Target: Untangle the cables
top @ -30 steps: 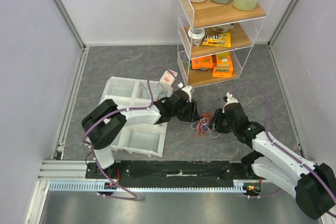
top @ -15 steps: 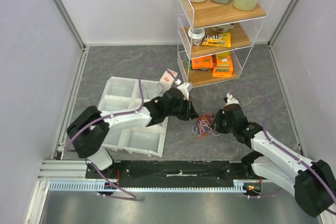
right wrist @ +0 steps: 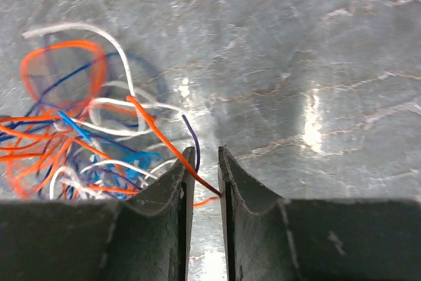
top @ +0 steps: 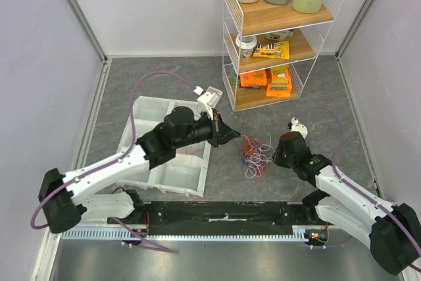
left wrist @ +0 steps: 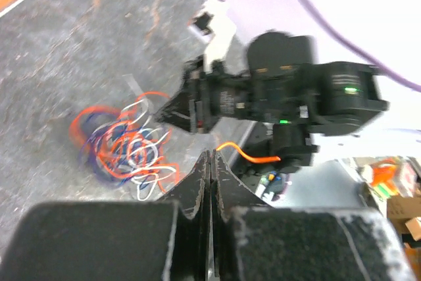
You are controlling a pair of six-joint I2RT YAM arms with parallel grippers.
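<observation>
The cables point(top: 253, 156) lay tangled on the table point(top: 164, 77) towards its near edge, roughly midway between left and right. The right gripper point(right wrist: 205, 182) was part open with one orange strand point(right wrist: 168, 146) across its fingertips, while the left gripper point(left wrist: 210, 169) sat fully closed, holding an orange strand

Matt plastics on a mottled, stone-look grey floor

The cables point(top: 254, 154) look like thin wires in smooth plastic sheathing of orange, blue, white and dark colours, slightly glossy in the right wrist view. The table point(top: 164, 83) has a grey, veined surface with a soft sheen that throws back bright patches of light. The right gripper point(right wrist: 205, 185) has dark, matt, faintly grainy plastic fingers, as does the left gripper point(left wrist: 210, 176). The compartment tray point(top: 154, 113) is smooth white plastic. The shelf rack point(top: 231, 37) is white-coated wire with pale wooden boards. The hoses point(top: 151, 80) are glossy purple tubing.
</observation>
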